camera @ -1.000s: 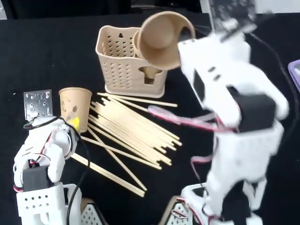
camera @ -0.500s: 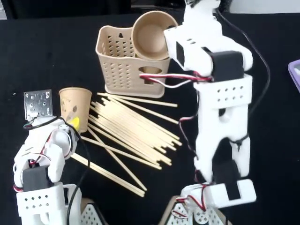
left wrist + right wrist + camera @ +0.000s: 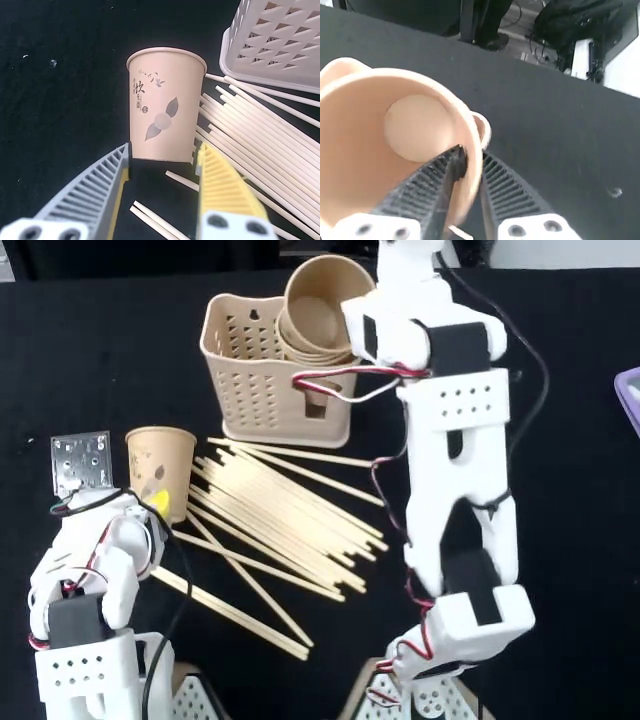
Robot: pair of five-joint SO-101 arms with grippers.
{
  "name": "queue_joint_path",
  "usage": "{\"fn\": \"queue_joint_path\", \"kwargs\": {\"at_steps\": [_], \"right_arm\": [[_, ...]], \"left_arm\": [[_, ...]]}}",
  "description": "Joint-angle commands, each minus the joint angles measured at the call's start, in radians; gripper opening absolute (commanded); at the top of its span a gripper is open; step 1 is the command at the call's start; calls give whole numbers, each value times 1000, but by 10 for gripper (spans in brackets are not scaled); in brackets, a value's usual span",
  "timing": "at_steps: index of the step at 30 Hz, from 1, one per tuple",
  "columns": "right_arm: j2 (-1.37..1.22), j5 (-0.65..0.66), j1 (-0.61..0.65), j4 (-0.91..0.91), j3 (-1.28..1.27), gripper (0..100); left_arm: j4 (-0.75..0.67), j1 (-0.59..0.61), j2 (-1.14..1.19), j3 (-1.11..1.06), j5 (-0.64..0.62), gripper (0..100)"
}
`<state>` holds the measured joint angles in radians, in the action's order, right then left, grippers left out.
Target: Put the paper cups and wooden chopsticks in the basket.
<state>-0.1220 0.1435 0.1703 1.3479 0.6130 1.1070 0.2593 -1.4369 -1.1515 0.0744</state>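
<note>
Right gripper had its fingers pinched on a paper cup rim, the cup nested in the basket. Left gripper was spread wide around the second cup beside the basket, not gripping. Chopsticks lay before the basket, none loaded.

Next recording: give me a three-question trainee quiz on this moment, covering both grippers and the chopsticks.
1. True or false: the right gripper pinches the wall of the held cup, which sits on the cup stack in the basket.
2. Where do the wooden chopsticks lie? A: inside the basket. B: on the table beside the basket. C: in a gripper.
3. Fill in: the left gripper is ___, its fingertips flanking the base of the standing cup.
Key: 1 true; 2 B; 3 open.
</note>
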Motion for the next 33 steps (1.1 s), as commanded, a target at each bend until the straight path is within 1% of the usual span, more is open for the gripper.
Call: {"fn": "queue_joint_path", "kwargs": {"at_steps": [1,6,12,14,21,27,28,30,33], "right_arm": [[-1,2,18,-12,51,140],[-5,2,17,14,120,111],[-2,-5,17,17,177,109],[-2,-5,18,43,188,109],[-1,-5,18,181,265,109],[-1,2,15,413,461,109],[1,0,11,423,483,107],[38,-3,-20,422,463,106],[160,-2,-46,420,317,106]], "left_arm": [[-8,5,-9,8,3,223],[-8,5,-9,8,3,223],[-8,5,-9,8,3,223],[-8,5,-9,8,3,223],[-8,4,-9,8,3,224],[-8,5,-9,12,3,224],[-8,7,-9,19,5,224],[-6,8,-11,35,8,225],[28,47,-11,102,34,225]]}}
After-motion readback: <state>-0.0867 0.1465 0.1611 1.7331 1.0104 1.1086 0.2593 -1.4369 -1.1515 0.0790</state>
